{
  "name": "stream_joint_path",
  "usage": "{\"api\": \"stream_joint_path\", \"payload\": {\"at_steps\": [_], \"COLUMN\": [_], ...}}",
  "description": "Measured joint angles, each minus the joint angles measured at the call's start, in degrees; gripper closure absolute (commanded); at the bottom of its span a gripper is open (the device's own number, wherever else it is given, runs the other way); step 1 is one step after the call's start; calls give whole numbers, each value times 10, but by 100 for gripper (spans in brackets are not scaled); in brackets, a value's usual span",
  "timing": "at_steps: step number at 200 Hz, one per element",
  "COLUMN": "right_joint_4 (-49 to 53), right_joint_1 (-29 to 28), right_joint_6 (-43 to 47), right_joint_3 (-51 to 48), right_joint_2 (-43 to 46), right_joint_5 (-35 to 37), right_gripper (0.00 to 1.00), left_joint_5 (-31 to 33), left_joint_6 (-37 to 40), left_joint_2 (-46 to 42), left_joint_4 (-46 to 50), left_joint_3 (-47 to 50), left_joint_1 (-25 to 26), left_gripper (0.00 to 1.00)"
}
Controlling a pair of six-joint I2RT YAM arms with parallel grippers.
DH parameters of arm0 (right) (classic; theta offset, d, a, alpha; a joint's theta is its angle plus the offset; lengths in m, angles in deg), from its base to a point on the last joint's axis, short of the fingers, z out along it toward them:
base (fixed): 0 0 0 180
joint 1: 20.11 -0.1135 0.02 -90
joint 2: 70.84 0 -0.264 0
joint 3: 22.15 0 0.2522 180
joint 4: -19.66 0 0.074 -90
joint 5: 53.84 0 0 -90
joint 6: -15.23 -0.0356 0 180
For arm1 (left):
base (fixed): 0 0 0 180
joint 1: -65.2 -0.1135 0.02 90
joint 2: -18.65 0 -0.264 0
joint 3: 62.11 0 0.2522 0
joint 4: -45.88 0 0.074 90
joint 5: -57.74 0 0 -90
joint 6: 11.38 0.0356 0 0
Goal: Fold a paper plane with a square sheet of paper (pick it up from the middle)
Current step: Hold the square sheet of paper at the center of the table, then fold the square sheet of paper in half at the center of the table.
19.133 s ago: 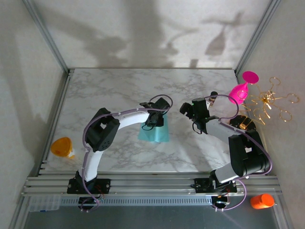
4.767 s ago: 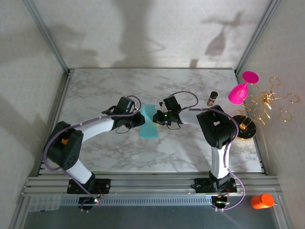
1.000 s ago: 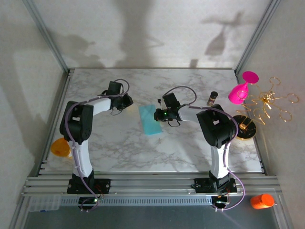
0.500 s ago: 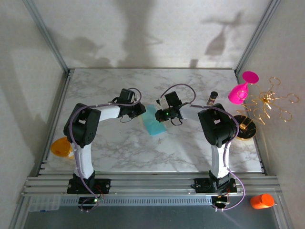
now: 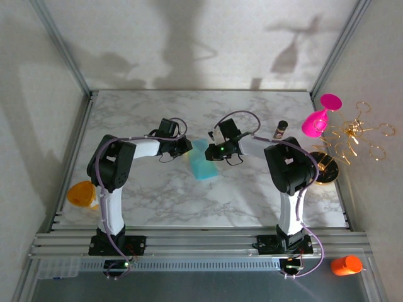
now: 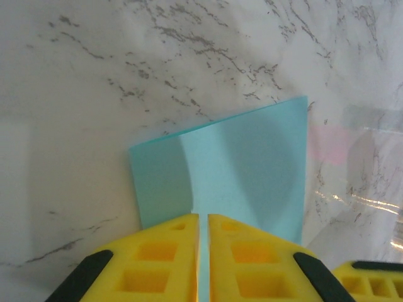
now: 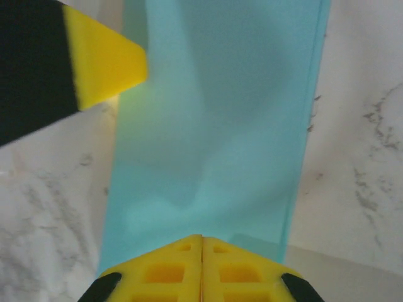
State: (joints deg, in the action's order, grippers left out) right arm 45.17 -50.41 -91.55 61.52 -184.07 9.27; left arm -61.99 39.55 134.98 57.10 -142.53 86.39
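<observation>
The square sheet of paper point(image 5: 203, 161) lies on the marble table point(image 5: 151, 195) as a teal strip, apparently folded in half. My left gripper point(image 5: 186, 146) is at its far left edge and my right gripper point(image 5: 211, 151) at its far right edge. In the left wrist view the yellow fingertips point(image 6: 201, 217) stand nearly together over the sheet point(image 6: 245, 157), which shows a bend line running up from them. In the right wrist view the shut tips point(image 7: 201, 238) rest on the sheet's point(image 7: 214, 126) near edge, with a left finger point(image 7: 107, 60) at upper left. I cannot tell whether either pinches the paper.
A small dark bottle point(image 5: 281, 129) stands right of the grippers. A pink goblet point(image 5: 318, 119) and a gold wire rack point(image 5: 354, 135) sit at the table's right edge. An orange object point(image 5: 82, 194) lies at the left edge. Metal frame posts bound the back corners.
My left gripper has swung right from the bare marble to the sheet's left edge. The strip's far end has shifted slightly. The right gripper has stayed at the sheet.
</observation>
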Motion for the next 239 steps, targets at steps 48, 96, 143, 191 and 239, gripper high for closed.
{"api": "stream_joint_path", "payload": {"at_steps": [48,96,143,191,239], "right_joint_4": [-43,-68,-66,-59,-70], "right_joint_1": [-30,-61,-88,-89,-89], "right_joint_6": [-128,-214,-233,-226,-212], "right_joint_3": [-27,-8,26,24,-18], "right_joint_2": [29,-1,-52,-55,-28], "right_joint_5": [-13,-12,-2,2,1], "right_gripper": [100,100,100,100,100], "left_joint_5": [4,6,8,13,15], "left_joint_6": [0,-2,-3,-8,-11], "left_joint_2": [0,0,0,0,0], "left_joint_4": [0,0,1,2,2], "left_joint_3": [0,0,0,0,0], "left_joint_1": [1,2,2,2,2], "left_gripper": [88,89,89,90,90]}}
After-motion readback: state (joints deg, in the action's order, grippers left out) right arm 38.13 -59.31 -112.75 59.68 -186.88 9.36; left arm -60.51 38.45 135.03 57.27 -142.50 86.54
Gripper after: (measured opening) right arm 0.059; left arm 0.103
